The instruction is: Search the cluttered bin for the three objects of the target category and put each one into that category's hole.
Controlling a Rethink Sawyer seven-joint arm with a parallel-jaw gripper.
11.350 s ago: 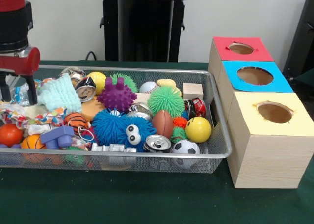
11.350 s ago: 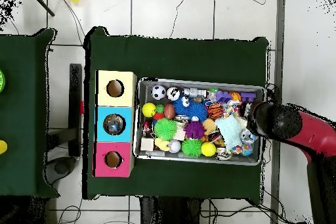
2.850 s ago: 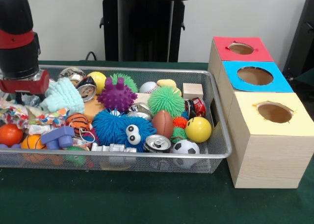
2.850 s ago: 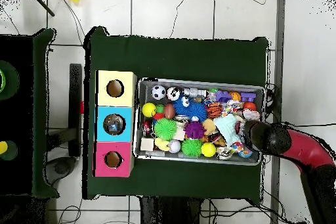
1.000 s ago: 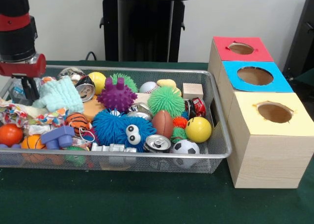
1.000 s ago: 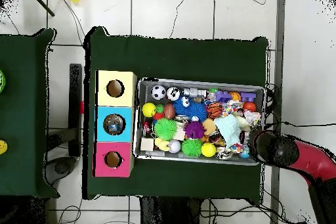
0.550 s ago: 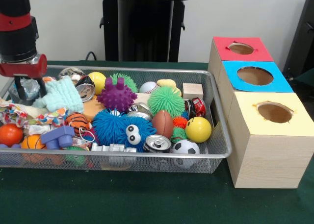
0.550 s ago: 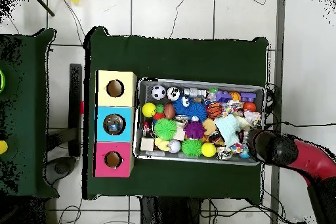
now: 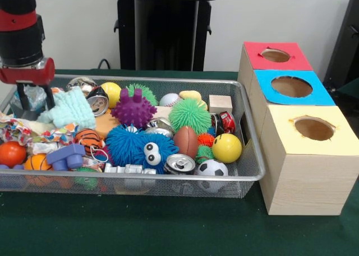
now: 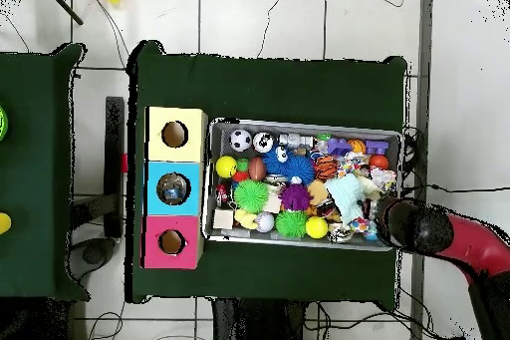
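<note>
Here the bench [image 9: 168, 233] under its green cloth carries a wire bin [image 9: 247, 155] packed with toys, and just beside its end stands a row of three wooden boxes: red [image 9: 276, 55], blue [image 9: 291, 87] and yellow [image 9: 314, 129], each with one round hole on top. The target category is not marked, so which three toys count cannot be told. The gripper [image 9: 32, 102] hangs over the bin's far corner, away from the boxes, its two dark fingers [image 9: 49, 98] open around a crumpled clear plastic wrapper [image 9: 32, 96]; that looks light, limp and slippery, best held by a bunched fold. Beside it lies a soft pale-blue knitted cloth [image 9: 68, 107], which would drape and snag. The spiky rubber balls, blue [image 9: 120, 144], green [image 9: 189, 115] and purple [image 9: 133, 109], should squash and spring back. The yellow ball [image 9: 226, 148] and can [image 9: 180, 163] are smooth and likely to slip. The bin's raised rim needs clearing; above the boxes the room is open.
</note>
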